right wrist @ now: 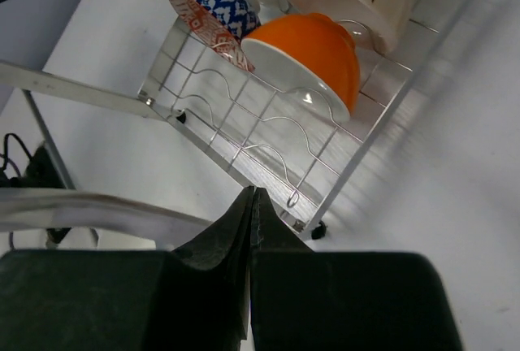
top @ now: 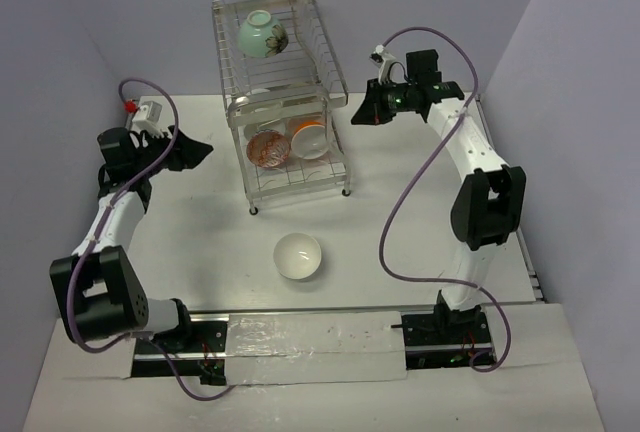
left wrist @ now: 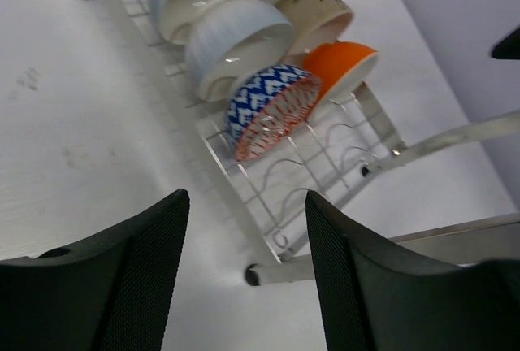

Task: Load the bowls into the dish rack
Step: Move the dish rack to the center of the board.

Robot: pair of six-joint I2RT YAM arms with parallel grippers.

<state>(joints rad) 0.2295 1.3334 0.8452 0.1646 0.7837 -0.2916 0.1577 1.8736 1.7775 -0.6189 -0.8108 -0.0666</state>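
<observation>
Left gripper hangs spread and empty by the desk's left edge; right gripper is pinched closed on nothing at the far edge. Between them the dish rack holds several bowls. One white bowl near the near edge looks left to load.

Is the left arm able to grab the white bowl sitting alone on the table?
Probably yes. The white bowl sits on bare table in front of the dish rack, with nothing between it and the left tool, which is open and empty.

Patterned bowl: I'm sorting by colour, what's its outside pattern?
Bowl: blue-white chevrons, clearest in left wrist view.
</observation>
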